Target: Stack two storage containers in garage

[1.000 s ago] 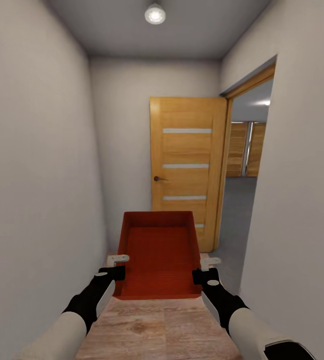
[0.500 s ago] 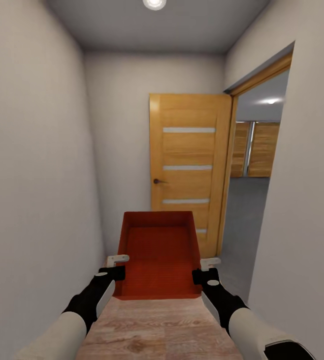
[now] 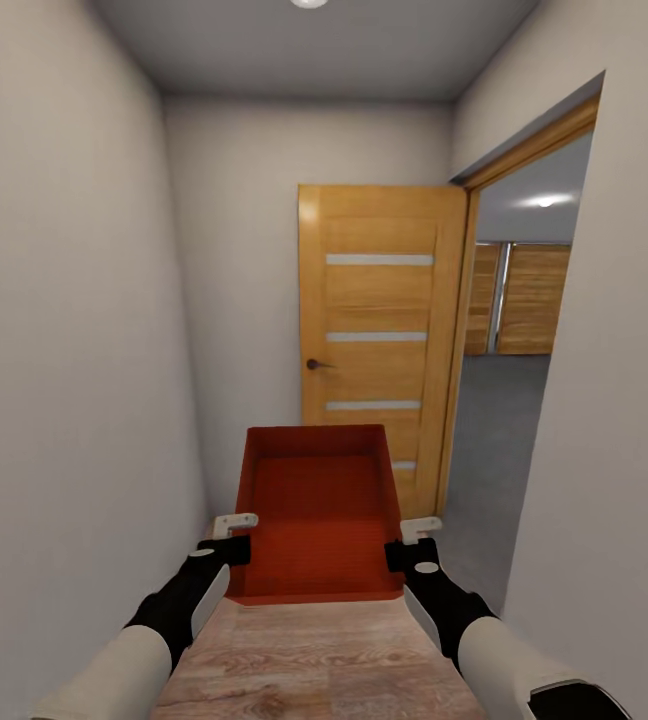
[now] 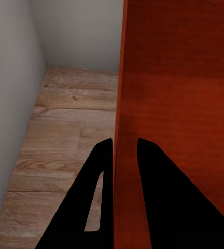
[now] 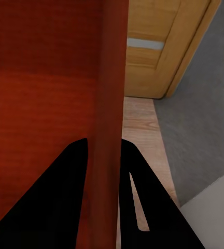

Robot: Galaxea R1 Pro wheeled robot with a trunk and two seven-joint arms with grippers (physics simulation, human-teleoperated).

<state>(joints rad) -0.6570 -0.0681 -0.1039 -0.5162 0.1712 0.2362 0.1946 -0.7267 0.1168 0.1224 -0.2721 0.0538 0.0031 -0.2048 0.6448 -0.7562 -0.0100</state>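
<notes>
One red-orange storage container is carried level in front of the robot, held up between both arms above the light wood plank floor of a narrow hallway. The left tool pinches the container's left wall near its near corner; in the left wrist view its two dark fingers straddle that thin wall, one on each face. The right tool pinches the right wall likewise, and the right wrist view shows its fingers set on either side of the wall's edge. The open-top bin has nothing inside, its flat bottom plainly visible. Beyond its far end stands an orange wooden door with pale horizontal strips and a dark handle, swung against the far wall. To the right of that door an open doorway leads onto a dark grey concrete floor, with wooden panels at the far side of that room. Plain white-grey walls close in on the left and right.
</notes>
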